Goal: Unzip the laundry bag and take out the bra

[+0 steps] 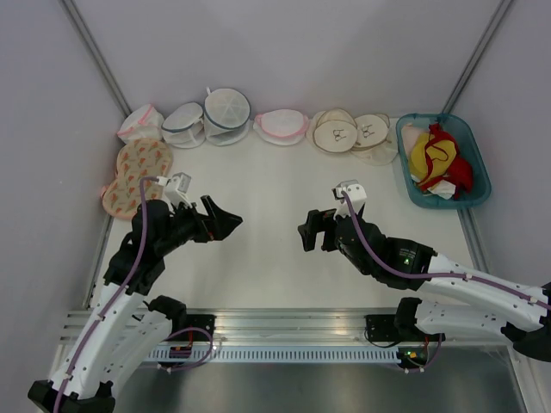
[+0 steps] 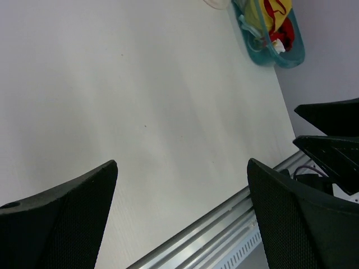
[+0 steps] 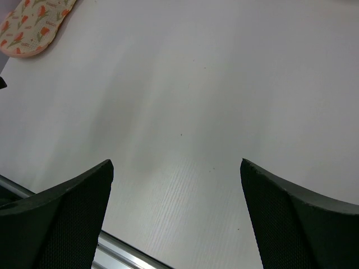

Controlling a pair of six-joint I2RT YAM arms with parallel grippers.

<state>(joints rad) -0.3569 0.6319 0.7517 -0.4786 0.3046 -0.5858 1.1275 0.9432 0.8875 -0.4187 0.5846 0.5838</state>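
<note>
1. Nearest the overhead camera: the raised elbows and forearms of the two arms, whose bases are on the metal rail (image 1: pixel 284 323) at the near edge of the white table (image 1: pixel 258 172).
2. Left gripper (image 1: pixel 225 217): spread wide, holding nothing, over the left half of the table and aimed toward the middle.
3. Right gripper (image 1: pixel 307 228): also spread wide and holding nothing, facing the left one.
4. Laundry bag (image 1: pixel 227 114): only the overhead view shows it. It is in the back row by the far wall, left of centre and well apart from both grippers.
5. Bag attitude: it is a drum, so I see no long side. One round face tilts up toward the overhead camera, and the dark trim circles the wall below it. I cannot find the zipper pull.
6. Bra: I cannot make it out through the mesh.
7. Close neighbours: a flatter dark-trimmed bag (image 1: pixel 183 125) presses against the drum's left side, and a pink-trimmed bag (image 1: pixel 281 126) sits just beside it on the right.
8. Further along the row: another pink-trimmed bag (image 1: pixel 140 123) in the left corner, and two round beige pads (image 1: pixel 334 131) right of centre.
9. Teal basket (image 1: pixel 476 194) at far right, holding red and yellow garments (image 1: pixel 441 162). The left wrist view catches it at its top edge.
10. Flowered padded piece (image 1: pixel 136 174) at the left edge. The right wrist view shows one corner of it.
</note>
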